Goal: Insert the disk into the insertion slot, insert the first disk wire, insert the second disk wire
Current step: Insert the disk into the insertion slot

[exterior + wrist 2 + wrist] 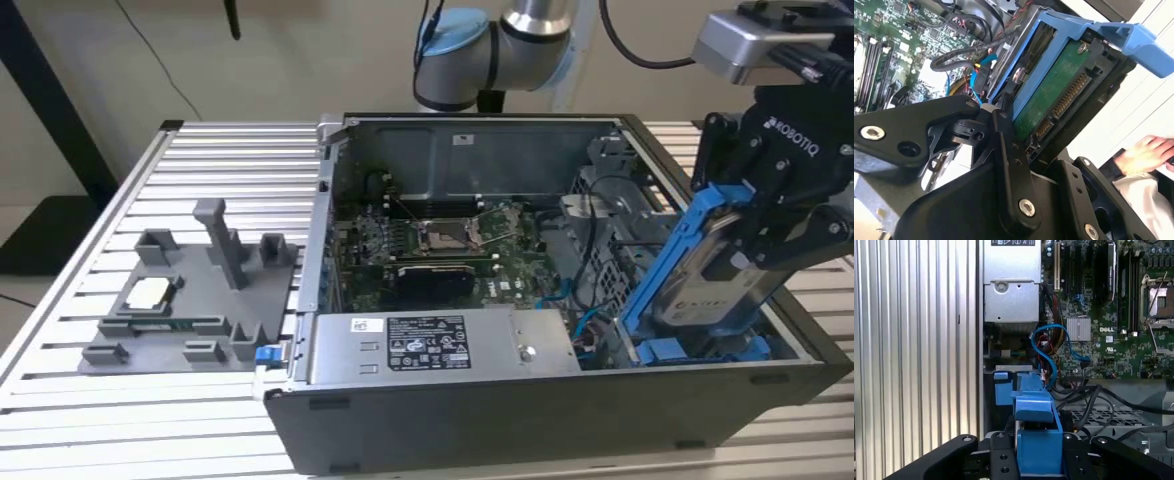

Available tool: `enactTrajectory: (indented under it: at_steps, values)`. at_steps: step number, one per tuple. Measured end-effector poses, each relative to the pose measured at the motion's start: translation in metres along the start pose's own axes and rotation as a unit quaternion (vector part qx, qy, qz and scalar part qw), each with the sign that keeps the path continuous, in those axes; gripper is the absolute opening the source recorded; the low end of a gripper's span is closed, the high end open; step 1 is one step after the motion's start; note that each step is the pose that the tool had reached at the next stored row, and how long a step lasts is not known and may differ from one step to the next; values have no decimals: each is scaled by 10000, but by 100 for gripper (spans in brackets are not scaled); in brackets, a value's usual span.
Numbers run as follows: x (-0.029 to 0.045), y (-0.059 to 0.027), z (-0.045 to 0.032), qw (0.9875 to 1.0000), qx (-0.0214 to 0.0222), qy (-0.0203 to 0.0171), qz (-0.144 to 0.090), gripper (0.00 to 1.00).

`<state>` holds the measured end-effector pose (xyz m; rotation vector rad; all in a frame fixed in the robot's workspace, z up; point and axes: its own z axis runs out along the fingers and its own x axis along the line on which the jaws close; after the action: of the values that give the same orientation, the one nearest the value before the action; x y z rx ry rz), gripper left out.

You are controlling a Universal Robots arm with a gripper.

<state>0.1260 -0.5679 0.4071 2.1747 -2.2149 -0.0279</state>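
My gripper point(771, 245) is shut on the disk point(718, 272), a silver-grey drive in a bright blue carrier point(671, 255). It holds the disk tilted steeply, lower end down, over the right front corner of the open computer case point(534, 420). The lower end hangs just above the insertion slot point(617, 292), a bay with blue plastic parts. In the second wrist view the disk's green board and connector point(1054, 97) face the camera between the black fingers point(1010, 150). In the first wrist view the carrier point(1036, 440) points toward the power supply point(1089, 416). Loose blue wires point(1050, 347) curl beside the bay.
The case holds a motherboard point(441, 240) and a silver power supply point(447, 342) at the front. A grey fixture point(187, 300) with small parts sits on the slatted aluminium table point(80, 330) at the exterior view's left. A person's hand point(1149, 152) rests outside the case.
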Motion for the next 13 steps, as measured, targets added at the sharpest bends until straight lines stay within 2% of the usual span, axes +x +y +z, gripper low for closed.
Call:
enactTrajectory:
  at_steps: [13]
  values:
    - [-3,-9,232,10000,0,0,0,33]
